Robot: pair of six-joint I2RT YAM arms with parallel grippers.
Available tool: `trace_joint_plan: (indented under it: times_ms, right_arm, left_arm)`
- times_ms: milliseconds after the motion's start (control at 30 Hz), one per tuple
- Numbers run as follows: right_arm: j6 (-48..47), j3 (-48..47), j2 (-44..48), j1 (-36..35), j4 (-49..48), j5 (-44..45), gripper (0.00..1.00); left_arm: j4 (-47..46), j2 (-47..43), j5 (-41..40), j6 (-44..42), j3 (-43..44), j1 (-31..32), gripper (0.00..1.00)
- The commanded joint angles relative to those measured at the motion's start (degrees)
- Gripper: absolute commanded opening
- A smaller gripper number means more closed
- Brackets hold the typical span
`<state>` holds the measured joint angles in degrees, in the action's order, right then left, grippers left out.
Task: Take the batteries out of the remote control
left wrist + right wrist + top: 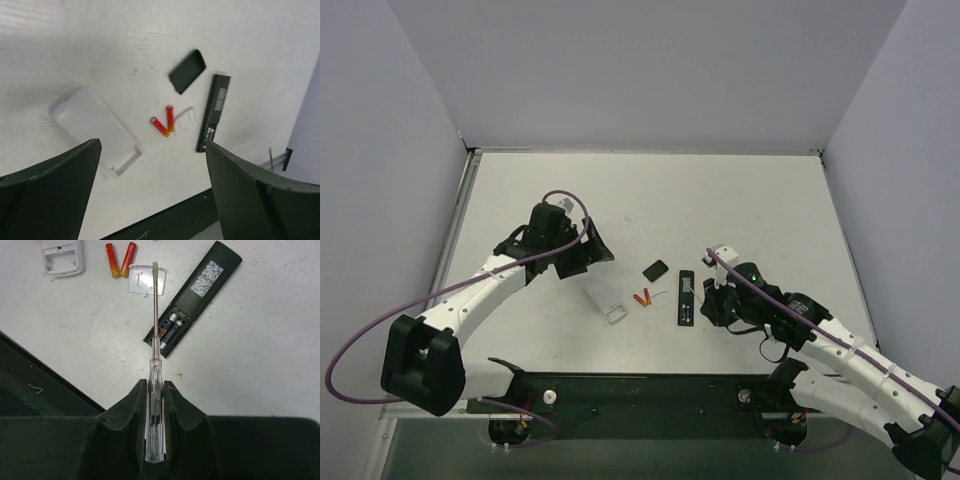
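Counter [740,200]. Left gripper [152,144] wide, empty. Right gripper [155,385] clamps a screwdriver [155,315]. Remote control [686,297] lies centre-right, its black cover [656,269] off, just far-left of it. Two red batteries [169,117] lie loose left of the remote control. The right wrist view shows two dark cells [167,329] seated inside, so unloading is judged unfinished.

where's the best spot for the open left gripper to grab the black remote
Probably across its narrow width at the QR-label end, coming straight down from above. The black remote lies flat, long and slim, so its two long edges suit a pinch, and that end is clear of the open battery compartment.
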<state>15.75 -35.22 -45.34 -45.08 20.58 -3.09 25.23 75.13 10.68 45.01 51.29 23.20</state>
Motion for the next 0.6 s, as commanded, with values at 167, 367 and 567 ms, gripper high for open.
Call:
trace_joint_plan:
  times_ms: [167, 367, 567]
  right_arm:
    - [-9.68, -14.51, -8.26, 5.34, 11.49, -14.02, 0.0]
    - [-12.93, -21.89, -13.8, 5.7, 18.18, -16.68, 0.0]
    - [-13.03, -23.49, -14.25, 5.7, 18.36, -18.44, 0.0]
  left_arm:
    - [-24.42, 1.15, 24.2, 1.56, -2.32, 6.06, 0.76]
    - [-32.87, 2.74, 26.41, 4.37, -2.24, 10.37, 0.7]
    - [-41.93, 4.23, 28.43, 9.21, -4.0, 13.01, 0.68]
